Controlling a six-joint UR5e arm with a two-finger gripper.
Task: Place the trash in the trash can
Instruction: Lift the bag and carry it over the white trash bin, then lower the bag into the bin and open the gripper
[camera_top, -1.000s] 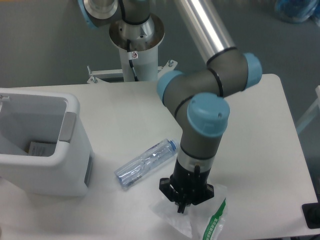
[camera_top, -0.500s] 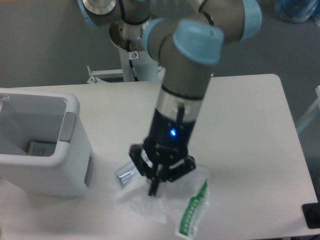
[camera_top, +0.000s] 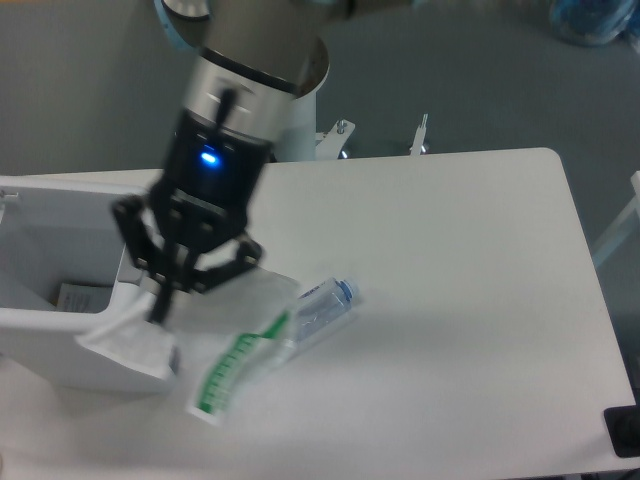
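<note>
Two fingers (camera_top: 160, 303) pinched tight on the plastic bag (camera_top: 215, 345), lifted beside the trash can's (camera_top: 100, 362) rim.

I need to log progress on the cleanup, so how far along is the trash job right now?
Nothing is finished yet: neither piece is in the trash can. In hand: the gripper is shut on the plastic bag, which hangs in the air near the can's right rim, not yet over the opening. Left: drop the bag in, then fetch the bottle, which lies on the table.
</note>
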